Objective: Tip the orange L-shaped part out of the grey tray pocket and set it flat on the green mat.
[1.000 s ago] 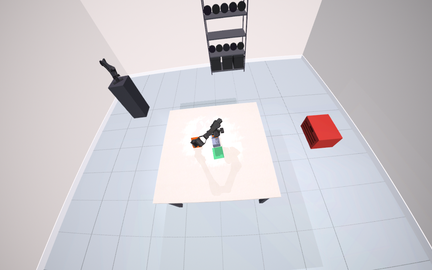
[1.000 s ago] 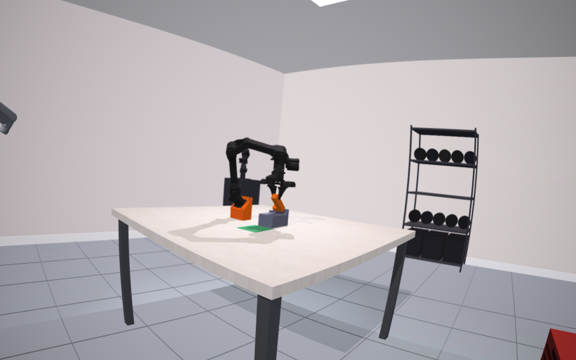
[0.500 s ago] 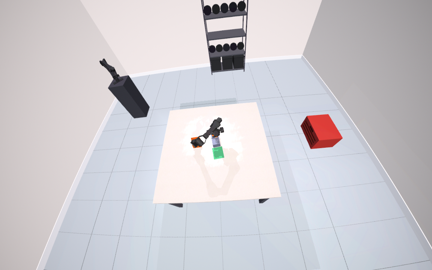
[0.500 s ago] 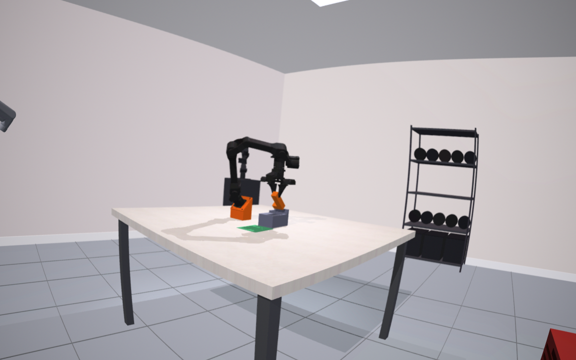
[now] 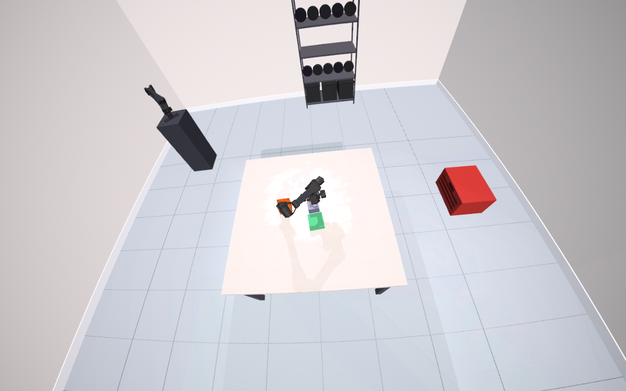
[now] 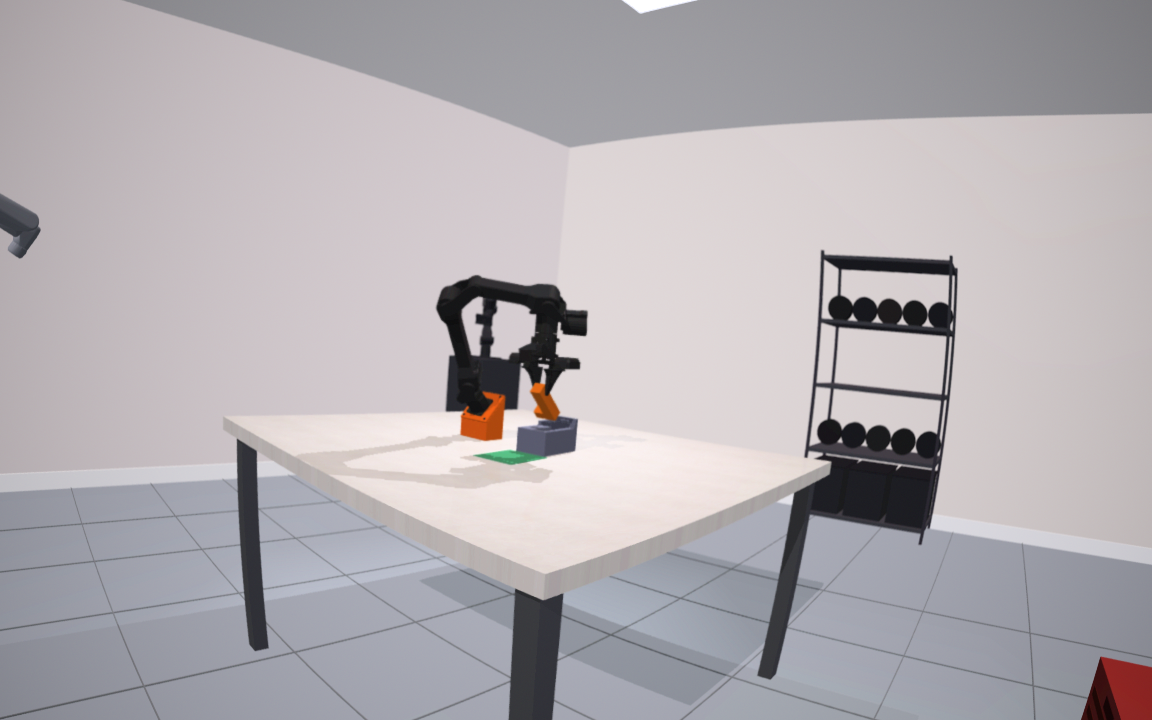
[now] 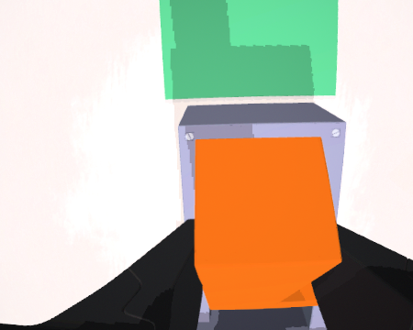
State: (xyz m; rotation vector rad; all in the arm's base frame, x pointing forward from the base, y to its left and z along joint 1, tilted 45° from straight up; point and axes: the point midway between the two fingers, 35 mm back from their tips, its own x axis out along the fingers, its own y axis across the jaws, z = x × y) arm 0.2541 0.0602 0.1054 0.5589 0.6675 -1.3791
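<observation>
Grip looks secure for now: your black parallel-jaw gripper (image 7: 262, 288) is clamped on one end of the rigid, smooth orange L-shaped part (image 7: 264, 220), which hangs tilted above the grey tray (image 7: 188, 147), so expect swivel before the green mat (image 7: 280, 0).
</observation>
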